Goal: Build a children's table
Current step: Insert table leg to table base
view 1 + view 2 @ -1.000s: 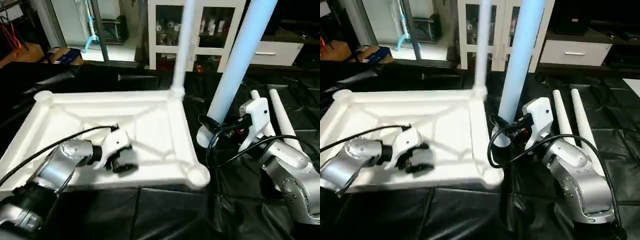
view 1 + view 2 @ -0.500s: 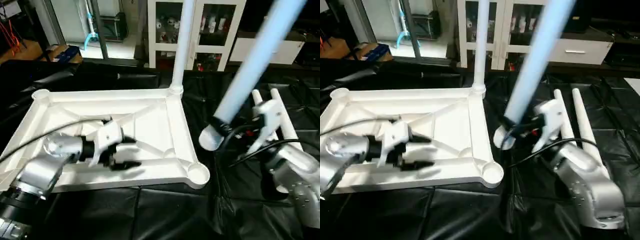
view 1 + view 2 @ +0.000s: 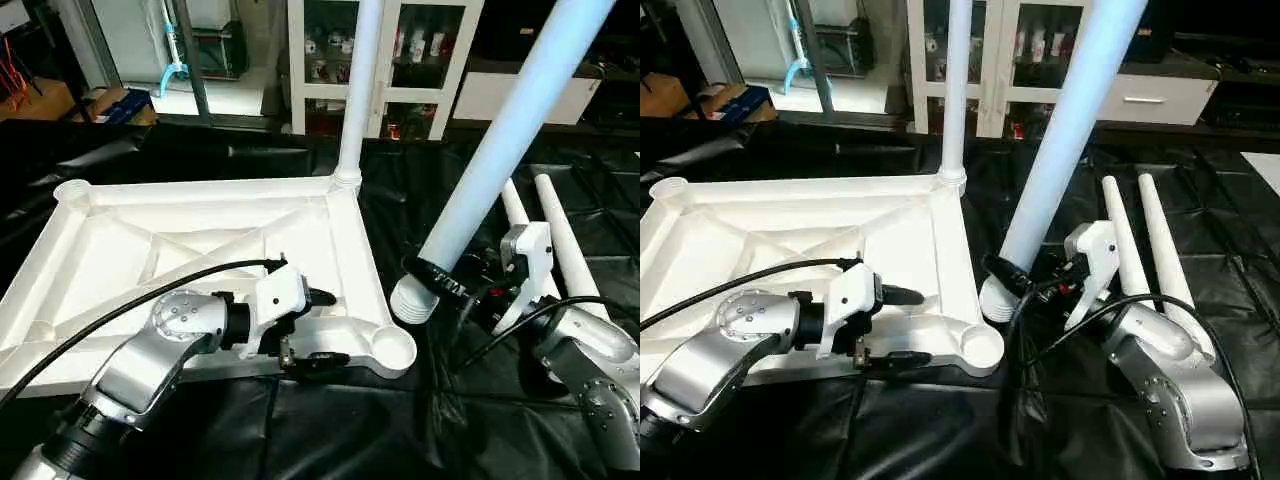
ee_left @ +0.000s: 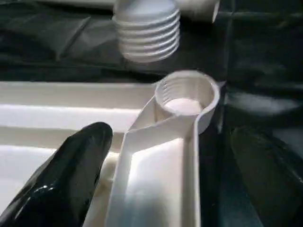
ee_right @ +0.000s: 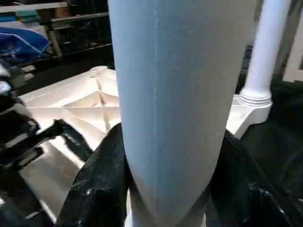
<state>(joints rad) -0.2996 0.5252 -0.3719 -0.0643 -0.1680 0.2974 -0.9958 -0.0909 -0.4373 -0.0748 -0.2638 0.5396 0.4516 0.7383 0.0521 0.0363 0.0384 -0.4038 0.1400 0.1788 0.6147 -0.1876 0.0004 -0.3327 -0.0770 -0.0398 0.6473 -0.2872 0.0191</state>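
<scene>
A: Starting nearest, what is the left gripper doing?

B: Its two black fingers stand wide apart, straddling the near rim of the table top close to the near right corner socket. One finger is inside the rim over the ribbed underside, the other outside over the black cloth. They hold nothing.

A: And the socket itself?

B: Round, threaded inside, with no leg in it. In the left wrist view the threaded end of the held leg hangs just beyond it, near but apart.

A: So the right gripper has that leg?

B: Yes. Its black fingers are clamped on either side of the tube just above the ridged end. The leg is tilted, its upper part leaning away to the right and running out of the top of the picture, its lower end beside the top's right edge.

A: Where does the top lie?

B: Upside down and flat on the black cloth, X ribs facing up, left of centre.

A: Further back?

B: Two spare legs lie side by side on the cloth behind the right arm. One upright leg stands in the far right corner socket. Behind everything is a white glass-door cabinet.
</scene>
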